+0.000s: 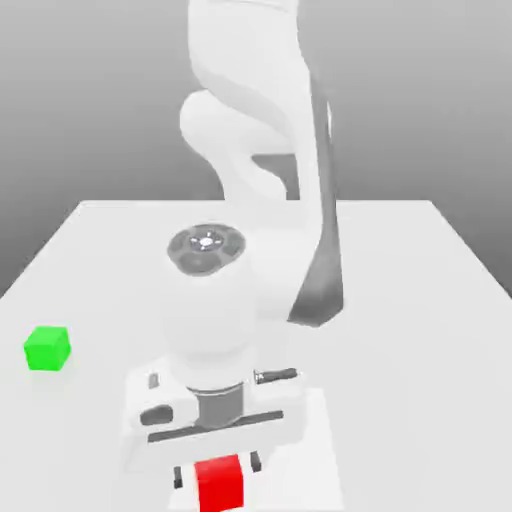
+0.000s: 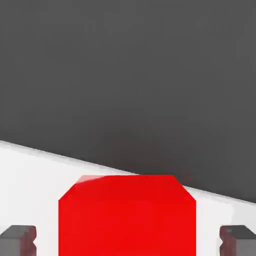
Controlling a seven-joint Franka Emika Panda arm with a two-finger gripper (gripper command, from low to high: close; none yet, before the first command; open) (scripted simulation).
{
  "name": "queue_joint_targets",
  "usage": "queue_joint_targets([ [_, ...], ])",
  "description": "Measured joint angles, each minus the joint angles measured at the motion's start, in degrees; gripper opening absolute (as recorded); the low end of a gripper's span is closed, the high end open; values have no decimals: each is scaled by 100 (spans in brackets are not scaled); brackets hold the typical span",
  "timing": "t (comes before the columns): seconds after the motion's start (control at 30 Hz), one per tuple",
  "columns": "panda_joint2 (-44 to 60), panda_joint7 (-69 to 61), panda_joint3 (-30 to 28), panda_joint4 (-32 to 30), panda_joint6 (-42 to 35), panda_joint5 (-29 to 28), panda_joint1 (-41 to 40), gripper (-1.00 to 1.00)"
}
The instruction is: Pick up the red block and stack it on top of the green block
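In the exterior view, your red block (image 1: 220,485) sits low in the picture, between the spread fingers (image 1: 256,462) of the gripper (image 1: 217,470); the hand view shows a gap on either side, so closing straight in should suit. Mind the white table's edge (image 2: 70,159), which runs just beside the block. The green block (image 1: 47,349) stands well apart, toward the exterior view's left, with open table around it.
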Motion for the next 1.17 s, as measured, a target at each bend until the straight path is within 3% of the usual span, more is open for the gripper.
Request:
queue_joint_targets([
  [0.13,42,-4,16,6,31,4,-15,-100],
  [0.27,-649,164,-132,-107,-542,-224,87,-100],
  [0.37,-1090,513,-536,-310,-771,-344,-107,-100],
  [0.57,-1756,1613,-1635,-857,-861,-658,-1129,-100],
  [0.8,-2510,3002,-2369,-1510,-924,-1143,-2762,-100],
  [0.93,-2165,2830,-2496,-1600,-530,-643,-2740,-100],
  [1.07,-1446,2117,-2028,-1566,48,371,-2999,-100],
  [1.1,-1304,1971,-1903,-1558,162,575,-3084,100],
  [1.17,-1304,1971,-1903,-1558,162,575,-3085,100],
])
